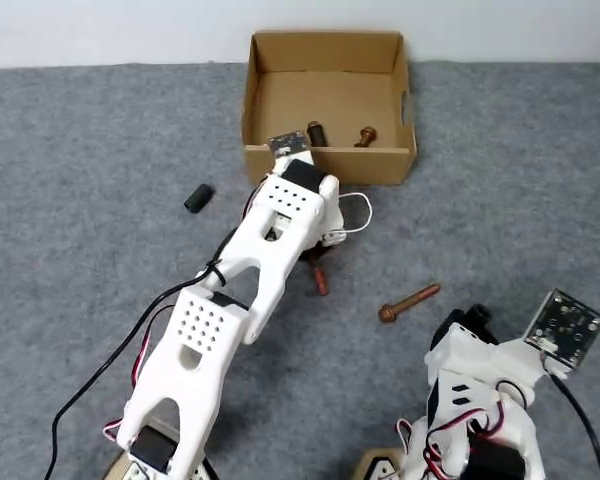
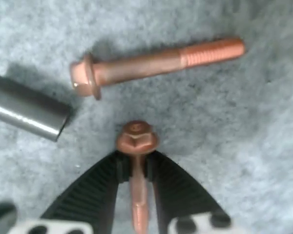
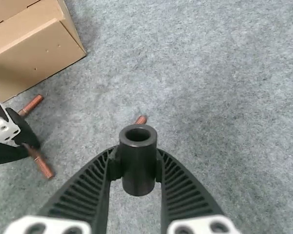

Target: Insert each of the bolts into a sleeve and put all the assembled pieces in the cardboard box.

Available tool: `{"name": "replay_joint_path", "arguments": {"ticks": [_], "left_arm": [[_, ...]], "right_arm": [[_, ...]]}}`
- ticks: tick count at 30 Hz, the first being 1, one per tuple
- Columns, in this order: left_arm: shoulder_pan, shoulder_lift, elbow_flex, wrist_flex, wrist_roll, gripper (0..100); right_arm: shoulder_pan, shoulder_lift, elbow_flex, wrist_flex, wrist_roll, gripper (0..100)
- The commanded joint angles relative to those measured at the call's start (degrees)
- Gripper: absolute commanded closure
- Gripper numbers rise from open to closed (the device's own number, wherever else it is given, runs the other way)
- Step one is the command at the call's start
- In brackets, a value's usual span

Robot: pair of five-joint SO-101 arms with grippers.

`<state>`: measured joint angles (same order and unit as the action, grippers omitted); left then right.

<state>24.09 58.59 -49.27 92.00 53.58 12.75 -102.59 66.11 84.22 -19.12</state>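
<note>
Between my left jaws I am pinching a bolt (image 2: 136,165) by its shank, with its hex head poking out past the tips, low over the desk (image 2: 244,146). My right jaws are pressing on a black sleeve (image 3: 138,161), whose open bore is standing clear of the tips.

Just beyond the held bolt a second bolt (image 2: 156,66) is lying flat. A grey sleeve (image 2: 29,113) is lying near its head, not touching it. Farther out, a third bolt (image 1: 410,302) and a loose sleeve (image 1: 199,197) are lying well apart on the desk. The box (image 1: 325,165) is sitting at the far side with what look like finished pieces (image 1: 316,133) inside.

I am judging this to be the joining step, with both halves in hand but well apart. The next move is calling for me to bring my two arms together. I then need to line the bolt's free end up with the bore and slide it home before anything goes to the box.
</note>
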Motion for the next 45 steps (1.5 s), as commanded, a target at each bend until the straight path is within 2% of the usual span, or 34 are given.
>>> {"name": "replay_joint_path", "arguments": {"ticks": [1,3,10,18,23,27,32,40,45], "left_arm": [[1.14,-1.85,-3.3,6.51,0.53,100],[3.25,-3.25,-6.11,8.7,0.44,100],[8.97,-16.97,-7.87,8.53,-4.13,100],[11.25,-33.41,-7.87,8.53,-15.38,100],[11.34,-40.79,-6.81,8.53,-21.27,100],[13.36,-47.47,-0.31,8.53,-24.88,100],[15.74,-56.44,9.19,8.35,-24.97,100],[15.74,-71.91,21.93,7.91,-25.05,100],[15.47,-82.2,34.42,5.1,-25.23,100]], "right_arm": [[0.22,-0.13,-0.18,-0.66,0.26,99.1],[0.22,-0.13,-0.18,-0.66,0.26,99.1],[0.13,-0.13,-0.18,-0.57,0.35,99.1],[-0.13,-0.13,-0.53,-0.22,0.53,99.1],[-4.97,-0.13,-0.62,-0.22,0.53,99.1],[-6.11,-1.45,-0.62,-0.22,0.62,99.1],[-6.46,-1.45,-0.7,-0.22,0.7,99.1],[-16.4,-1.36,-2.02,-0.04,0.79,99.1],[-20.62,-1.36,-2.9,-0.04,5.1,99.1]]}}
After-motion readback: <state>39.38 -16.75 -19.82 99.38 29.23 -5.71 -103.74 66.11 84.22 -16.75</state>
